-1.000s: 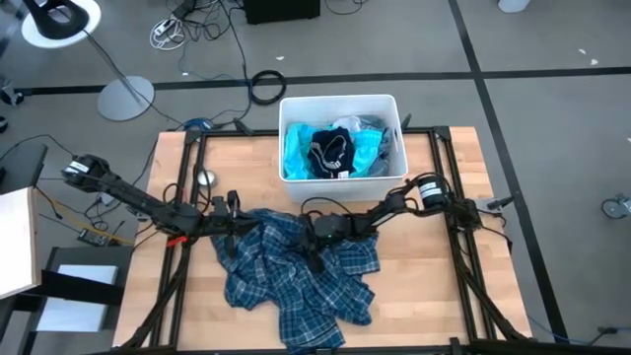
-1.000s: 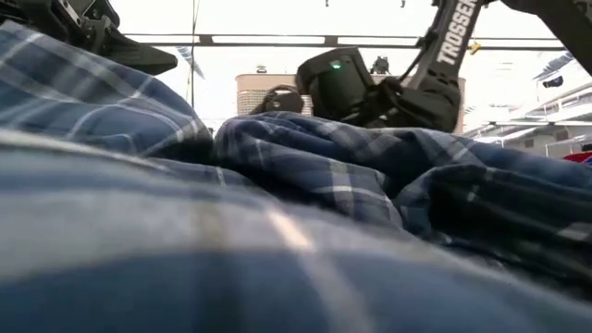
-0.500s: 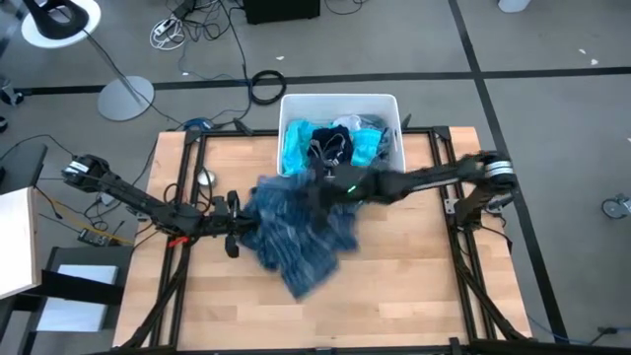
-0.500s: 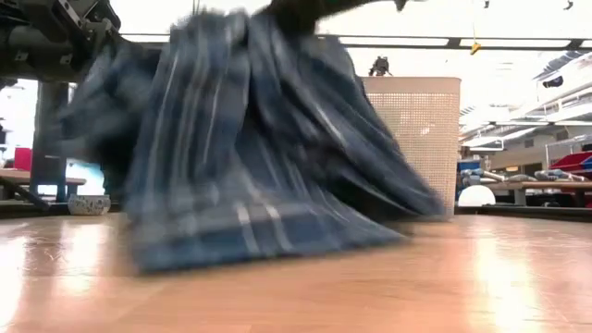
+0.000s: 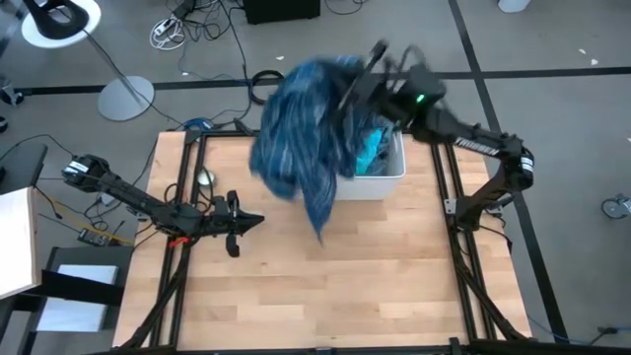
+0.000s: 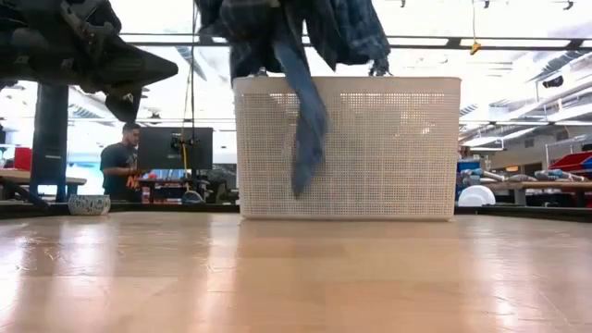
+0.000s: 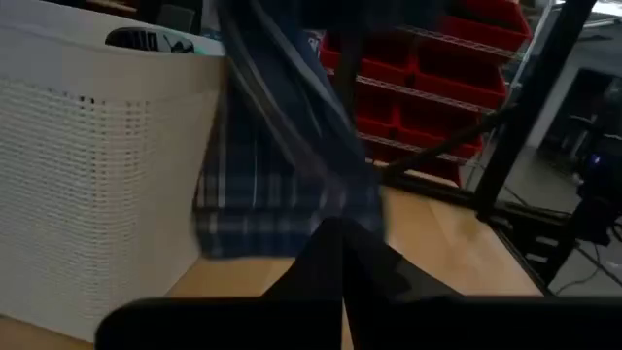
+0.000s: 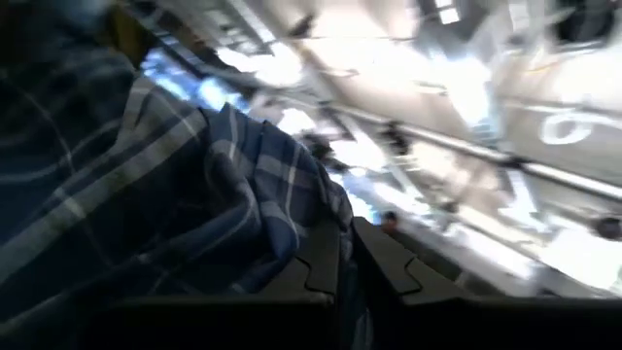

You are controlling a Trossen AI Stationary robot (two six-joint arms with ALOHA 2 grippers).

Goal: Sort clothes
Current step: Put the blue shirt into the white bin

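Now right gripper [image 5: 367, 81] clenches the plaid shirt [image 5: 301, 133] high over the bin [image 6: 347, 148], presumably to drop it in; left gripper [image 5: 254, 220], pinched shut, waits.

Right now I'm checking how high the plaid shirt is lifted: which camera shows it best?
The high view: the whole plaid shirt hangs from the right pincer over the white bin. The low view cuts off its top; the wrist views show only patches.

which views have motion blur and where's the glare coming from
High view: the lifted plaid shirt is smeared by motion. Right wrist view: everything streaks, with bright ceiling lights blowing out. Low view: bright backlight behind the white bin; table reflects it.
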